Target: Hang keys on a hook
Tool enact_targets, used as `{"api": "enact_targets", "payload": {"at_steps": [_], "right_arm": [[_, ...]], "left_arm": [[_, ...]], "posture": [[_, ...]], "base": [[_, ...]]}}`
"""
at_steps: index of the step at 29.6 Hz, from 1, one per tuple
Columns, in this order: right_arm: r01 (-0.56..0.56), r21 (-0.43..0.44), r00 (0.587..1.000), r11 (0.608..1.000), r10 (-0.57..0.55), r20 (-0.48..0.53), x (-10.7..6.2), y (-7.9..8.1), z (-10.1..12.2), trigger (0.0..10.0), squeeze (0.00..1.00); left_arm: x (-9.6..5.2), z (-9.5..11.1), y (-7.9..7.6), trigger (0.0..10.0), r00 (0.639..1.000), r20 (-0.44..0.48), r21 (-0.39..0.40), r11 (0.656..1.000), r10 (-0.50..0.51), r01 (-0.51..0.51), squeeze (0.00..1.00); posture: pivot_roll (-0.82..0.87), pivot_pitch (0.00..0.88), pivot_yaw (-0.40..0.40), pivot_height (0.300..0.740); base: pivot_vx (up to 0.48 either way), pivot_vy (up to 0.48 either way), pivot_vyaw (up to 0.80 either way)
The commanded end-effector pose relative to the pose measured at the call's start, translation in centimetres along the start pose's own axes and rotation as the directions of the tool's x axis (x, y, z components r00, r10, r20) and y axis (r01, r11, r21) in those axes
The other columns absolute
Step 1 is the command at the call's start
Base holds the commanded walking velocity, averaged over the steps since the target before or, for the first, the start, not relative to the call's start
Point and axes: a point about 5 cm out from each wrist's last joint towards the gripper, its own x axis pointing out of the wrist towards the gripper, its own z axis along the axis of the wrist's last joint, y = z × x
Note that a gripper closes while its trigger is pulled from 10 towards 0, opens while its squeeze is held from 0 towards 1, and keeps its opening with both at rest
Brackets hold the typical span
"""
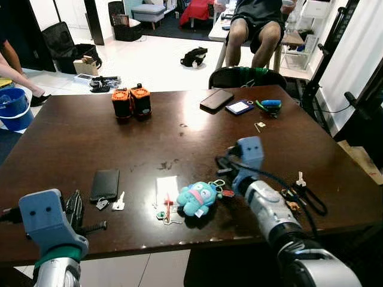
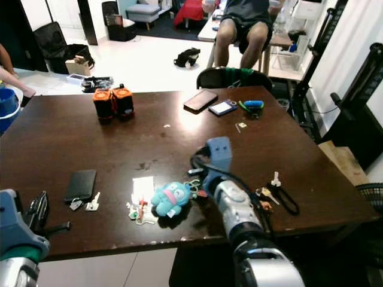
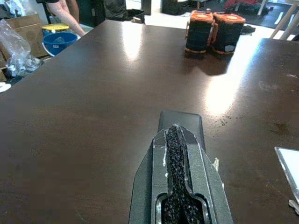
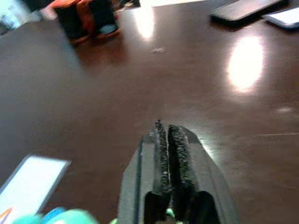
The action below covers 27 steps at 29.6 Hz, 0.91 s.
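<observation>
right gripper (image 4: pixel 167 135): in the right wrist view we see the two black fingers slightly apart, a narrow gap between the pads, nothing between them; a sliver of teal shows at the base of that view
right arm pose: reaches forward over the near edge of the table (image 1: pixel 72 137), wrist just beside the teal plush keychain (image 1: pixel 196 198), fingers aimed across the tabletop toward the orange-and-black cylinders (image 1: pixel 131 101)
left gripper (image 3: pixel 177 140): fingers closed, pads touching, holding nothing; tips hover just short of the black wallet (image 1: pixel 105 184)
left arm pose: low at the near left corner of the table, wrist at the edge, pointing inward
keys (task item): we note the plush keychain lying on the table near the front edge, with small keys and red tags (image 1: pixel 226 192) at its right side, close to the right wrist; we cannot tell whether they touch the arm
other keys: a silver key (image 1: pixel 118 203) just beside the wallet; a black-looped bunch (image 1: pixel 306 194) right of the right arm
white card (image 1: pixel 167 190): flat on the table, just left of the plush
far side: a dark phone (image 1: pixel 216 99) and a blue-edged card (image 1: pixel 239 107)
background: a seated person (image 1: pixel 258 27) beyond the table
</observation>
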Motion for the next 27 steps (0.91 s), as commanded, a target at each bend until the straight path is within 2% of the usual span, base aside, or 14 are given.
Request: {"api": "enact_targets", "payload": {"at_steps": [1,5,7,8,9,13,15,18,27], "right_arm": [[0.021,0.012,1.0,1.0,-0.021,-0.004,-0.3,-0.3,-0.5,10.0,1.0],[0.089,-0.022,0.995,0.996,-0.089,-0.033,-1.0,-1.5,-1.2,10.0,1.0],[0.089,-0.022,0.995,0.996,-0.089,-0.033,-1.0,-1.5,-1.2,10.0,1.0],[0.116,-0.048,0.991,0.992,-0.119,-0.061,-1.2,-1.9,-1.6,10.0,1.0],[0.093,-0.062,0.99,0.994,-0.099,-0.102,-1.4,-1.7,-2.3,10.0,0.0],[0.073,-0.067,0.989,0.995,-0.081,-0.127,-1.5,-1.6,-2.7,10.0,0.0],[-0.033,-0.063,0.987,0.997,0.022,-0.162,-1.4,-0.3,-3.4,10.0,0.0],[-0.091,-0.068,0.98,0.994,0.077,-0.186,-1.4,0.5,-4.1,10.0,0.0],[-0.095,-0.062,0.972,0.993,0.079,-0.221,-2.2,0.0,-5.0,10.0,0.0]], "left_arm": [[-0.3,0.0,0.2,10.0,1.0,-0.004,-0.009,1.0,0.0,0.0,0.0],[-0.3,0.0,0.1,10.0,1.0,-0.004,-0.011,1.0,-0.002,0.002,0.0],[-0.3,0.0,0.1,10.0,1.0,-0.004,-0.011,1.0,-0.002,0.002,0.0],[-0.3,0.0,0.1,10.0,1.0,-0.004,-0.011,1.0,-0.002,0.002,0.0],[-0.2,0.0,0.1,10.0,1.0,-0.004,-0.011,1.0,-0.004,0.004,0.0],[-0.2,0.0,0.0,10.0,1.0,-0.004,-0.011,1.0,-0.006,0.006,0.0],[-0.2,0.0,0.0,10.0,1.0,-0.004,-0.011,1.0,-0.006,0.006,0.0],[-0.2,0.0,0.0,10.0,1.0,-0.004,-0.009,1.0,-0.007,0.007,0.0],[-0.3,0.0,0.3,10.0,1.0,-0.008,-0.007,1.0,-0.003,0.003,0.0]], "posture": [[0.0,0.123,0.091,0.74],[0.0,0.123,0.091,0.74],[0.0,0.123,0.091,0.74],[0.0,0.123,0.091,0.74],[-0.01,0.12,0.093,0.74],[-0.01,0.12,0.093,0.74],[-0.01,0.119,0.095,0.74],[0.0,0.118,0.096,0.74],[0.0,0.118,0.096,0.74]], "base": [[0.0,0.0,0.0],[0.0,0.0,0.0],[0.0,0.0,0.0],[0.0,0.0,0.0],[0.0,0.0,0.0],[0.0,0.0,0.0],[0.0,0.0,0.0],[0.0,0.0,0.0],[0.0,0.0,0.0]]}}
